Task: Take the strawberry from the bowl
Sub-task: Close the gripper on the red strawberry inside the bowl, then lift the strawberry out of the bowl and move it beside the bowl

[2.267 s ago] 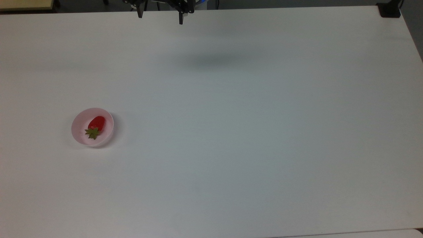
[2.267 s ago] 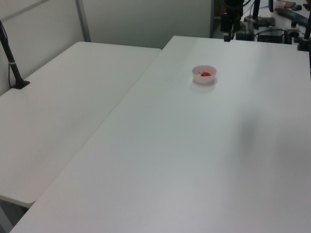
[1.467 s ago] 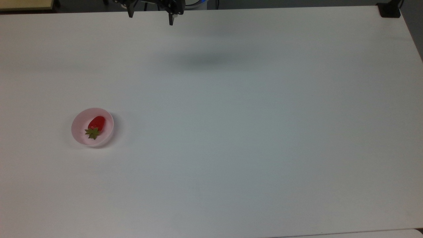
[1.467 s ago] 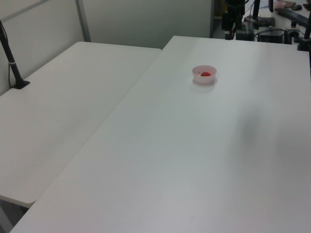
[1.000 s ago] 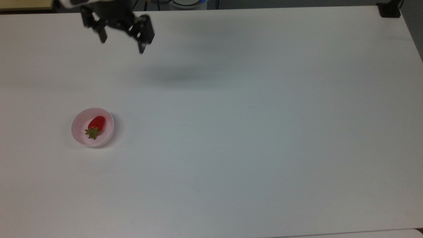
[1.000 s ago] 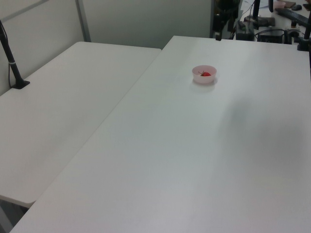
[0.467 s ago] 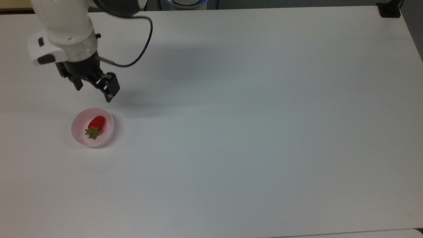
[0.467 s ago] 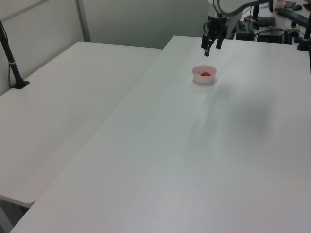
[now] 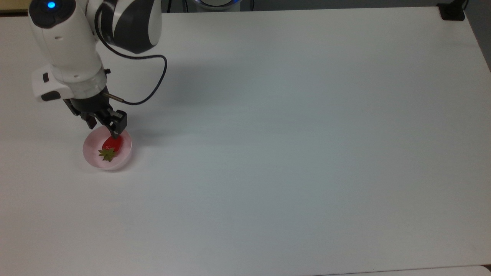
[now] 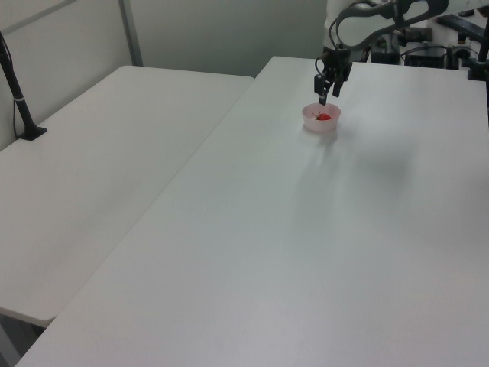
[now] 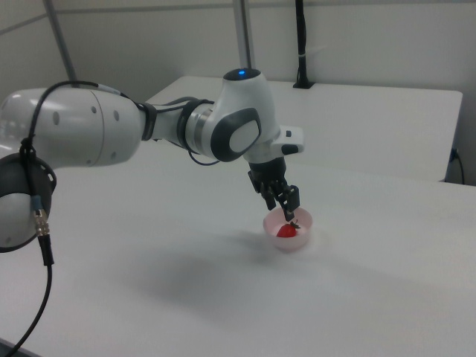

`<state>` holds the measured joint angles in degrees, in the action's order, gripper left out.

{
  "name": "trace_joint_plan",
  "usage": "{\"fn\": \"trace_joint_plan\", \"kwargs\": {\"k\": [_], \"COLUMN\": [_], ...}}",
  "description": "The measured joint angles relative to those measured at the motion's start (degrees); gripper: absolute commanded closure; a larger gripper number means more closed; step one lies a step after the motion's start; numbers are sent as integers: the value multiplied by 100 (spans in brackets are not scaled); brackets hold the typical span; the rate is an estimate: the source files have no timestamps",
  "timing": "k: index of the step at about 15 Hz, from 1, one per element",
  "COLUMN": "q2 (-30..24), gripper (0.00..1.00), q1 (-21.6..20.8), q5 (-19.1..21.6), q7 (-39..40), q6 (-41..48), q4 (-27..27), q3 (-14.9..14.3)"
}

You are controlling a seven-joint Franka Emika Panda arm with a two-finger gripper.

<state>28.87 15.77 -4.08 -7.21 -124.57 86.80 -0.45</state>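
white table (image 9: 291, 161) | pink bowl (image 9: 90, 154) directly on it, top view's left side

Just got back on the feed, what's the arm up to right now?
The arm has its claw open, hanging just above the far rim of the pink bowl near the top view's left edge of the table. The strawberry lies in the bowl, leaf cap toward the camera, not yet gripped.

A robotics lab or test room: a white robot arm (image 11: 111, 134) works over plain white tables (image 9: 291, 153) pushed side by side, with black camera poles (image 10: 17, 92) clamped to their edges, bare grey partition walls (image 10: 221, 30) and cluttered cables and gear (image 10: 428, 46) behind
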Motion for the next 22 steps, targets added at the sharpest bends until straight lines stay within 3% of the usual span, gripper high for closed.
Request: {"fn": "trace_joint_plan", "kwargs": {"k": [10,11,14,15,22], "q2": [620,655,679,679,479], "gripper": [36,42,76,83,84], "q1": [-26,-27,-28,-27,-13], "q5": [-117,-127,-134,-134,-133], "q7": [-81,-85,-93,-95,-120], "q6": [-647,-716,-773,-773,-641], "q4": [-42,-44,-53,-65,-262], "q3": [18,19,19,19,19]}}
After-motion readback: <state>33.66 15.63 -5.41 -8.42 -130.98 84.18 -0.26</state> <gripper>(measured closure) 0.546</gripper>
